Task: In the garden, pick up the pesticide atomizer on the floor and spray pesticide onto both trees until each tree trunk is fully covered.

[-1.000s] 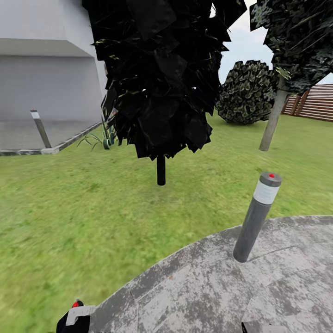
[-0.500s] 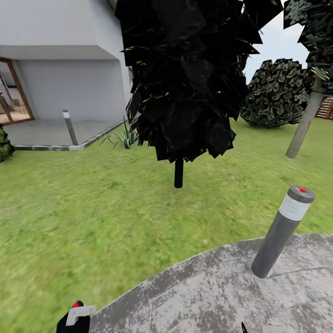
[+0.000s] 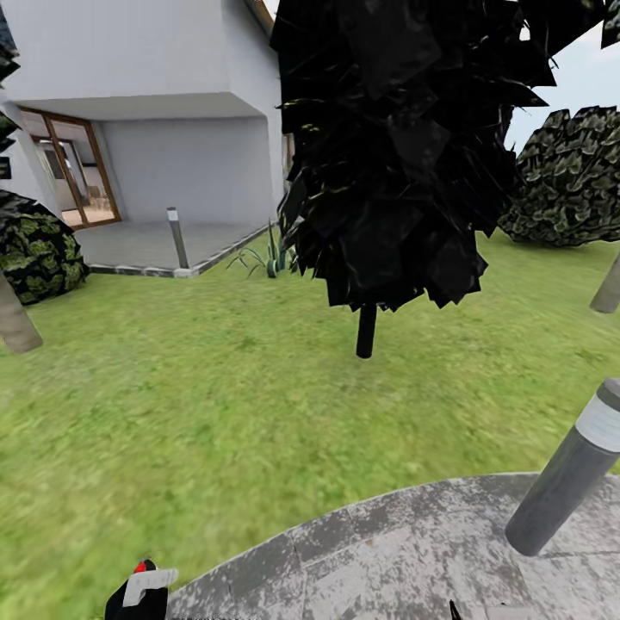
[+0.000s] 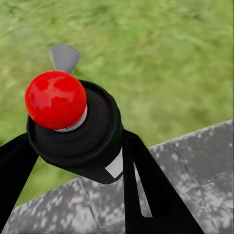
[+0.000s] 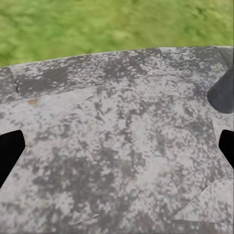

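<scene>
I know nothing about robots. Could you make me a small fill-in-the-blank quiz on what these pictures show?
1. The black can held in the left tool has a round ___ knob on top.
2. The grey post stands on stone paving, not on the ___.
3. The dark tree mid-lawn has a thin ___ trunk.
Missing words: red; grass; black.

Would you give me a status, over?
Left pincer shut on atomizer. Right pincer open over paving. Left trunk, right trunk at frame edges; dark tree ahead.
</scene>
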Controlling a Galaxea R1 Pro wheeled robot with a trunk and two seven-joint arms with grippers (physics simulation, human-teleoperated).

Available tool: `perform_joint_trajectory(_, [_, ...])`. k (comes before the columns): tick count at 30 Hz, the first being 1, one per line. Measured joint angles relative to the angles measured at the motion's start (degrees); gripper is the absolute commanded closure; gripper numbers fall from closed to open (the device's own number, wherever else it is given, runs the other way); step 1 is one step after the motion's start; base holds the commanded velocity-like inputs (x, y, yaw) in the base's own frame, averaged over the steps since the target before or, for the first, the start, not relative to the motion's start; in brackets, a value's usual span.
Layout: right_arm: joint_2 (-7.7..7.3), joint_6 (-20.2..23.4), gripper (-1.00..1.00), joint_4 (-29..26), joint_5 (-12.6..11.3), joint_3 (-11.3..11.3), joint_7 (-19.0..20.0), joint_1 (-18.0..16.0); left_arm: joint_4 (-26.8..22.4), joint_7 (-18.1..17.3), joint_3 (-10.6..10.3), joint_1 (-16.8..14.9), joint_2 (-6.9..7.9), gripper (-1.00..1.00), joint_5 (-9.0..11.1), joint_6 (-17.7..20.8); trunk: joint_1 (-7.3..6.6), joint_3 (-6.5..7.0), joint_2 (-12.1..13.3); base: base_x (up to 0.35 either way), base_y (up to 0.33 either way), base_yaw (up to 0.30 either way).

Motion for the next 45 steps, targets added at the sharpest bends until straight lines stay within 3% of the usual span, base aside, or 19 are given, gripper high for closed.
perform_joint_trajectory(45, [0.00,0.00,-1.00,0.01,0.01,0.00,0.00,0.00,-0.31,0.01,0.29,0.00,-0.09,1.00,0.43,0.01,0.00,1.63,0.00,0.000,0.000,0.274])
